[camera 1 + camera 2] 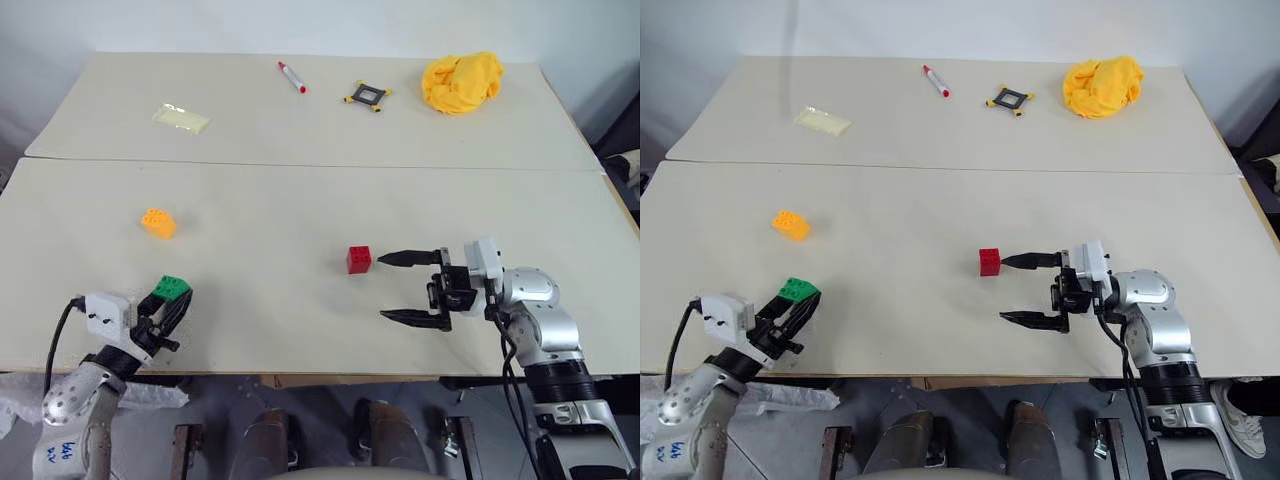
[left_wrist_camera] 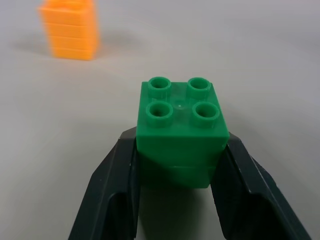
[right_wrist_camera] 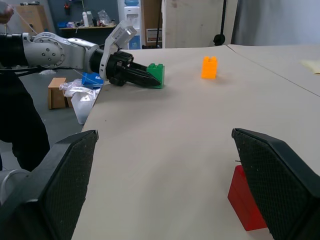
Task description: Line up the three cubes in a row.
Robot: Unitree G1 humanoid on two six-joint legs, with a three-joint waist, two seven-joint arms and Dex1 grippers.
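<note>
At lower left of the head view, the left gripper [image 1: 172, 305] clamps its fingers on the flat sides of the green block [image 1: 171, 289] near the table's [image 1: 300, 200] front edge. The orange block [image 1: 158, 222] sits apart, up and to the left; the red block [image 1: 359, 259] lies mid-frame, just beside one fingertip of the right gripper [image 1: 408, 288], whose fingers stand wide apart around nothing. The blocks look light, rigid and smooth-walled, best pinched across opposite faces below the studs.
</note>
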